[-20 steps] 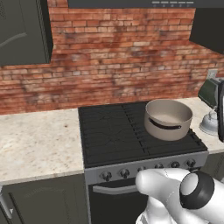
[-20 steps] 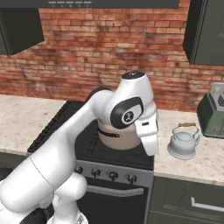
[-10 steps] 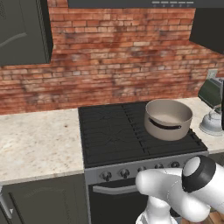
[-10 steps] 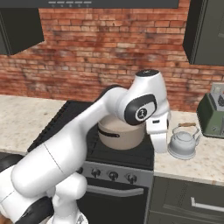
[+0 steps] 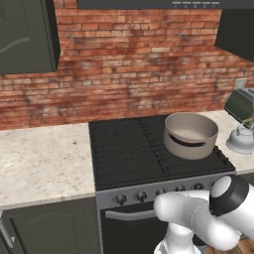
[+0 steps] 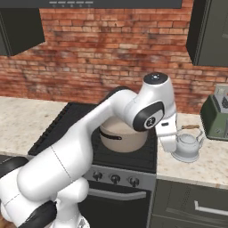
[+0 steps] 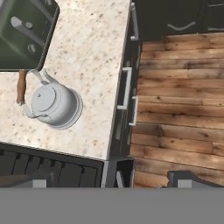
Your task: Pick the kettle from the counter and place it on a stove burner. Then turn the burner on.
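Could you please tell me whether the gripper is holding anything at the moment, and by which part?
Nothing is held: the jaws are open, and the kettle sits untouched on the counter.

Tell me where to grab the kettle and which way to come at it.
Grip the arched wooden handle of the kettle, coming straight down from above. It stands upright on the counter, handle clear over the lid; the domed body looks too wide and smooth for the open claw.

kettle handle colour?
Tan/orange-brown wood; the kettle body is silvery grey. Clearest in the hand view.
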